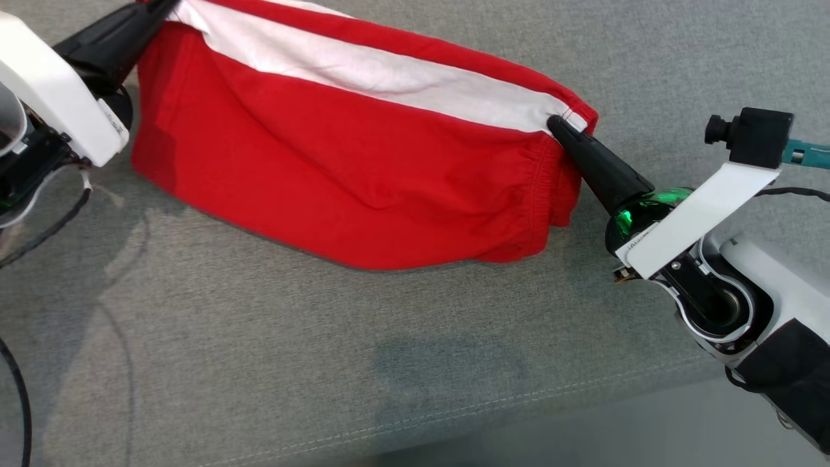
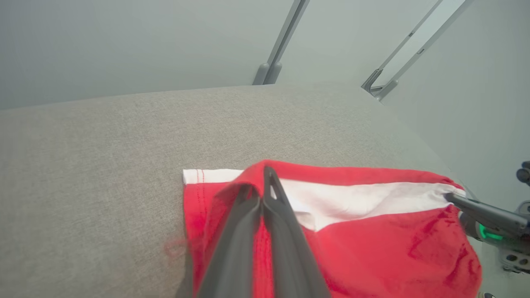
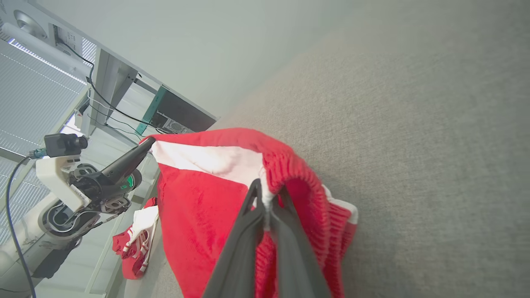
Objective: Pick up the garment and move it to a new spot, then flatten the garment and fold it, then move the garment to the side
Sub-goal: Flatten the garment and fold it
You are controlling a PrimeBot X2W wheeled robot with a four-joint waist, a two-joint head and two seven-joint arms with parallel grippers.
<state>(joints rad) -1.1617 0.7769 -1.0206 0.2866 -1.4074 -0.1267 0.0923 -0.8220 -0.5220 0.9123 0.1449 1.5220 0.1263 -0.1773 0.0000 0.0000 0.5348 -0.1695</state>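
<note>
The garment [image 1: 337, 168] is a pair of red shorts with a white side stripe and an elastic waistband. It hangs stretched between my two grippers above the grey couch cushion [image 1: 324, 337], its lower edge sagging onto the fabric. My left gripper [image 1: 152, 8] is shut on the garment's upper left corner; its wrist view shows the closed fingers [image 2: 265, 194] pinching red cloth [image 2: 372, 248]. At the waistband end my right gripper [image 1: 561, 123] is shut on the cloth, and its own view shows the fingers [image 3: 265, 203] clamping the ribbed band [image 3: 298, 174].
The cushion's stitched front edge [image 1: 519, 395] runs across the lower right. Metal frame legs [image 2: 273, 62] stand beyond the cushion. Another red and white piece of clothing [image 3: 136, 240] lies on the floor near my left arm [image 3: 83, 186]. A desk with cables [image 3: 124, 99] stands behind.
</note>
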